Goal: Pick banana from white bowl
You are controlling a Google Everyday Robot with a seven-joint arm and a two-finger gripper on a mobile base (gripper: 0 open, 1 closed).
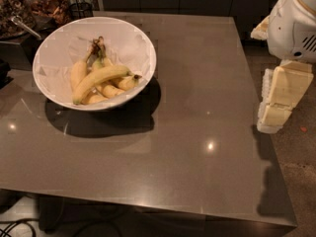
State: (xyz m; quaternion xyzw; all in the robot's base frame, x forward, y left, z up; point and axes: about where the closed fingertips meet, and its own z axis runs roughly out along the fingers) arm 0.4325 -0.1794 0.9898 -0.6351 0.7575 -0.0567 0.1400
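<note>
The banana, long, yellow and gently curved, lies across the top of a bunch of shorter bananas joined at a dark stem. They all lie inside the white bowl, which stands on the far left part of the table. My gripper, cream-coloured under a white arm, hangs at the right edge of the view. It is just beyond the table's right edge, far from the bowl, and holds nothing.
The grey-brown table has its front edge near the bottom of the view and its right edge beside the gripper. Dark clutter and a metal utensil sit behind the bowl at the far left. Speckled floor lies to the right.
</note>
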